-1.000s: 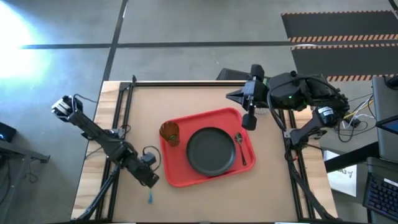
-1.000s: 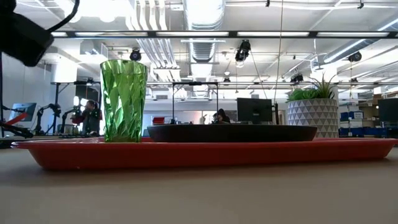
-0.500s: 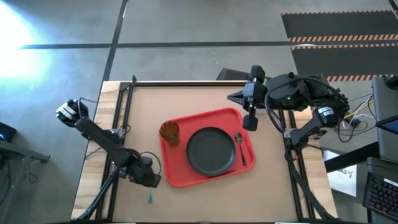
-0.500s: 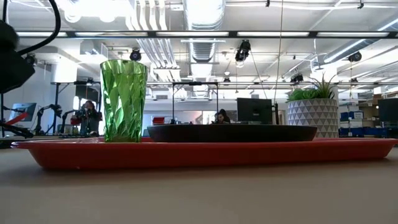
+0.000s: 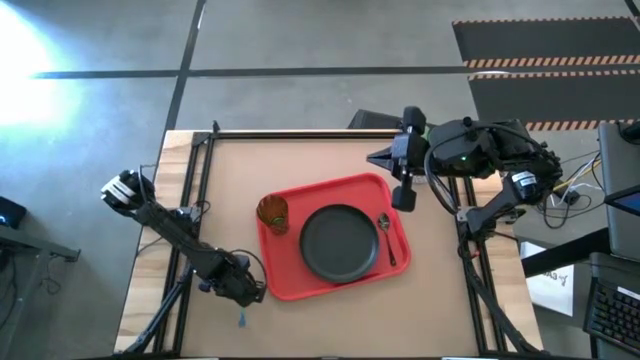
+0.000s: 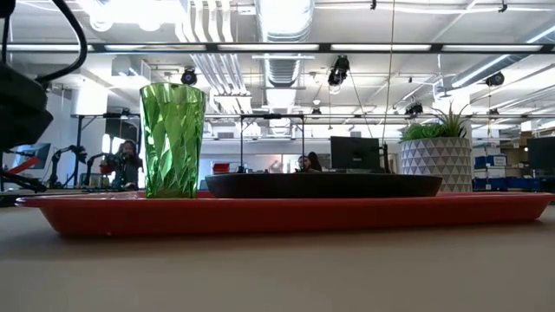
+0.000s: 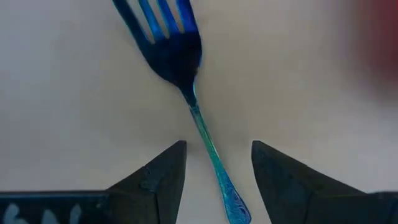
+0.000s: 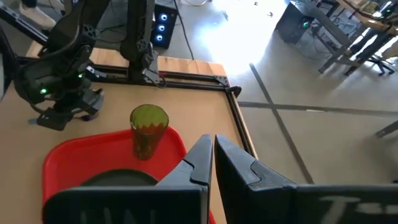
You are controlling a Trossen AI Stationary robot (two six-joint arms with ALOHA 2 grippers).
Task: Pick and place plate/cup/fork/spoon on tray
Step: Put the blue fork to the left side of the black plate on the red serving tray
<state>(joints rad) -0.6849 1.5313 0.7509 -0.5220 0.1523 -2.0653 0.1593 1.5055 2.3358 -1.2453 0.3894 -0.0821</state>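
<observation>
Left wrist view: my left gripper (image 7: 214,163) part open, straddling the fork (image 7: 186,87) handle, not gripping; right gripper (image 8: 213,158) clenched.

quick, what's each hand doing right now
Left hand: open, fingers either side of the fork handle on the table, nothing gripped.
Right hand: shut, empty.

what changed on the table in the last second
The left gripper swung in over the fork lying on the table beside the tray, fingers open astride its handle, not yet gripping. The cup, plate, spoon and right gripper stayed put.
</observation>
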